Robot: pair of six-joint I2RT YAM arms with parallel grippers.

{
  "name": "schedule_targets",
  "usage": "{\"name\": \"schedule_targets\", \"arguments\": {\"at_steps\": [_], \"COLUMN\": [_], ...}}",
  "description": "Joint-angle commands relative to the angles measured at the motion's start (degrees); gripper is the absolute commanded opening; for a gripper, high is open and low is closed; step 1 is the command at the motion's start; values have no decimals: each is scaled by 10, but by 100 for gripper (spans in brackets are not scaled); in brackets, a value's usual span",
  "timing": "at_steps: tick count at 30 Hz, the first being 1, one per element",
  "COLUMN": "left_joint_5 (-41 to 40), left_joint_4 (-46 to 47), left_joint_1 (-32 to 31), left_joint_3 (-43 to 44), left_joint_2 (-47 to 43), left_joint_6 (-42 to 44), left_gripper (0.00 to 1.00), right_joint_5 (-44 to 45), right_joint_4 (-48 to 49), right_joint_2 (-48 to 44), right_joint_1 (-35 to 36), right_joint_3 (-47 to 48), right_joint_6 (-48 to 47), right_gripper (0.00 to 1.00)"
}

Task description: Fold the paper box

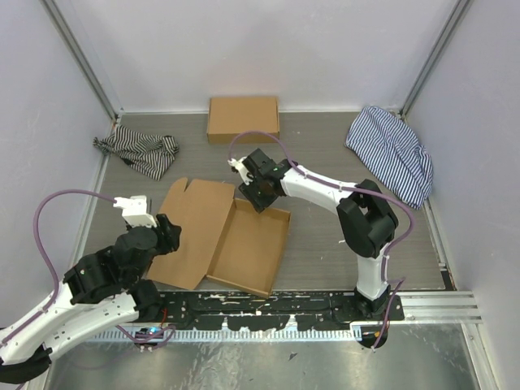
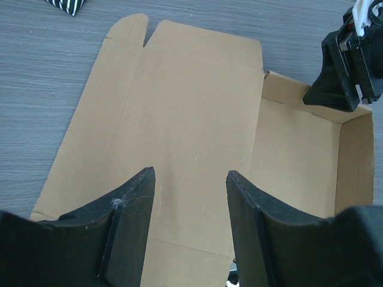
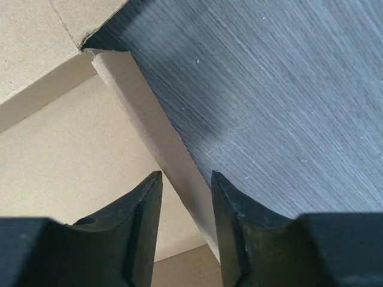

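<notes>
- Looking down on a grey tabletop (image 1: 325, 162), we see the paper box (image 1: 231, 236) lying under both pairs of fingers, half made: a flat lid panel with flaps beside a shallow tray with raised walls.
- Our left fingers (image 1: 169, 234) stand wide apart with nothing between them. They hang above the near part of the flat panel, which stretches away just beyond their tips.
- Our right fingers (image 1: 252, 197) are partly open and straddle the tray's far wall near its corner. The wall's thin edge runs between them, close against one finger, with a gap at the other. We cannot tell whether they press on it.
- Beyond the right fingers sits a low closed cardboard box (image 1: 244, 119). A crumpled striped cloth (image 1: 138, 153) lies well off to their left, and a second striped cloth (image 1: 392, 154) well off to their right.
</notes>
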Motion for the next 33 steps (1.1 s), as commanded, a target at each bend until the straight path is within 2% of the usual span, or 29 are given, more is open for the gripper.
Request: {"name": "schedule_targets", "arguments": {"at_steps": [1, 3, 7, 9, 17, 26, 29, 33], "left_joint_5": [-5, -2, 0, 4, 7, 19, 15, -8], "left_joint_4": [-1, 2, 7, 12, 71, 136, 147, 117], "left_joint_1": [0, 0, 0, -1, 0, 0, -1, 0], "left_joint_3": [-3, -4, 0, 4, 6, 17, 18, 39], "left_joint_2": [-2, 0, 4, 6, 28, 69, 80, 118], "left_joint_6": [-8, -8, -8, -6, -17, -19, -21, -37], "left_gripper": [58, 58, 57, 53, 39, 35, 36, 39], "right_joint_5": [-15, -16, 10, 27, 84, 219, 207, 172], "right_joint_4": [10, 15, 24, 24, 36, 0, -14, 0], "right_joint_2": [-8, -7, -26, -48, -245, -489, -495, -417], "right_joint_1": [2, 1, 1, 1, -9, -16, -36, -51], "right_joint_3": [-5, -15, -36, -43, -107, -234, -252, -257], "right_joint_6": [8, 15, 43, 62, 166, 326, 349, 349], "right_gripper": [41, 35, 8, 1, 1, 1, 1, 1]}}
